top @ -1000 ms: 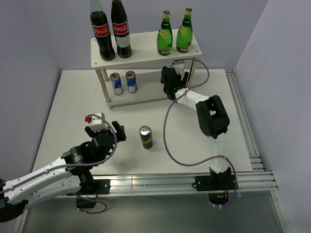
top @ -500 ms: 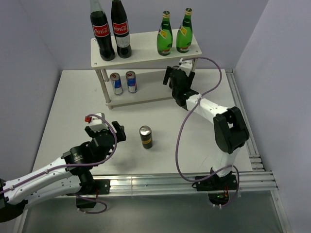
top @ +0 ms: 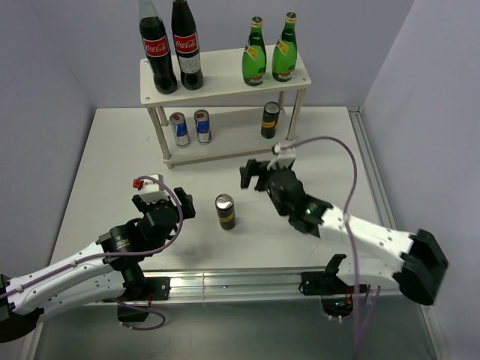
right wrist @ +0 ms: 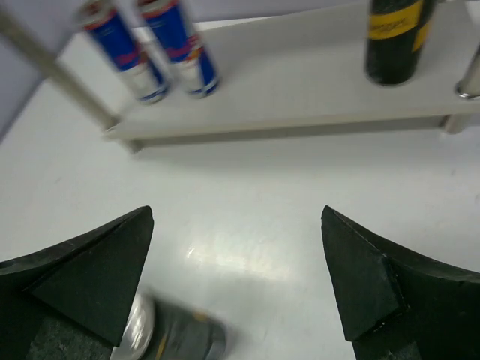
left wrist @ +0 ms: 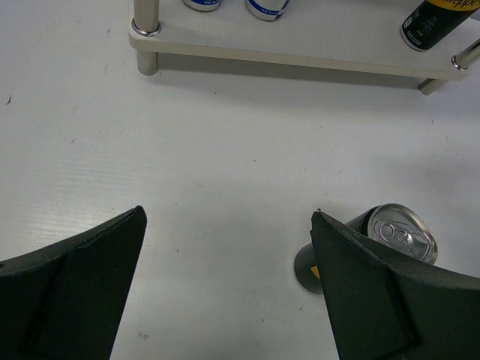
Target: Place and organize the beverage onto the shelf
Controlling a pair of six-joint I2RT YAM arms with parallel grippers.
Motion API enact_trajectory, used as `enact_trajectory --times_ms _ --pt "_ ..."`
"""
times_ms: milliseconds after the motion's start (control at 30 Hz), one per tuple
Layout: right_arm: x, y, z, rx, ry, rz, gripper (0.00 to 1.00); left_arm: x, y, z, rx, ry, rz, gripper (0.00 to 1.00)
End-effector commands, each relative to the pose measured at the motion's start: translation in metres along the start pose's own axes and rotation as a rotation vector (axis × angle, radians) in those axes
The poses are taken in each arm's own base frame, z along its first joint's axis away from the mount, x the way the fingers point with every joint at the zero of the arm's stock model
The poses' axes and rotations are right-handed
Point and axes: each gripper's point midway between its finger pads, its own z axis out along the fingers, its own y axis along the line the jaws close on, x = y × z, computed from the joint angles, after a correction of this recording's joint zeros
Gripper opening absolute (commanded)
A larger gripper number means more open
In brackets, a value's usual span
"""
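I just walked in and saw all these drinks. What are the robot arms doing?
The right robot arm is putting drinks onto the white shelf. Two green bottles stand on top next to two cola bottles. Two blue cans and one dark can sit on the lower board. One last dark can stands on the table. The left gripper and right gripper are near it, open and holding nothing.

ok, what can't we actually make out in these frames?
- Top external: caps of the two cola bottles, cut off by the top edge.
- Left wrist: blue-and-silver cans cropped to their bases by the top edge; loose dark can half behind a finger.
- Right wrist: loose dark can blurred, cut by the bottom edge.
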Motion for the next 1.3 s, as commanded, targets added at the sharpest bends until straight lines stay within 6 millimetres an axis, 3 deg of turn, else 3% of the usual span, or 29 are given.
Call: enact_trajectory --times_ms 0,100,167,233,433,733,1033,1267 --pt "0.006 0.024 -0.054 -0.156 -0.048 0.068 1.00 -0.003 -0.004 0.000 0.008 -0.011 -0.005 0.98" --pt "0.030 0.036 -0.094 -0.261 -0.015 0.076 1.00 -0.003 -0.004 -0.001 0.010 -0.012 -0.004 0.98" --pt "0.046 0.038 -0.110 -0.312 0.020 0.073 1.00 -0.004 -0.004 -0.001 0.013 -0.015 -0.010 0.99" --pt "0.066 0.055 -0.126 -0.426 0.082 0.064 1.00 -0.004 -0.004 -0.001 0.013 -0.016 -0.011 0.99" --pt "0.124 0.073 -0.132 -0.544 0.198 0.048 1.00 -0.004 -0.004 -0.001 0.008 -0.016 -0.011 0.99" --pt "0.162 0.100 -0.091 -0.467 0.223 -0.034 1.00 -0.005 -0.004 -0.003 0.021 -0.016 -0.015 0.99" --pt "0.154 0.118 -0.052 -0.346 0.142 -0.073 1.00 -0.006 -0.006 -0.004 0.039 -0.017 -0.020 0.98" --pt "0.168 0.114 -0.028 -0.261 0.128 -0.100 0.93 -0.006 -0.007 -0.005 0.051 -0.019 -0.022 0.98"
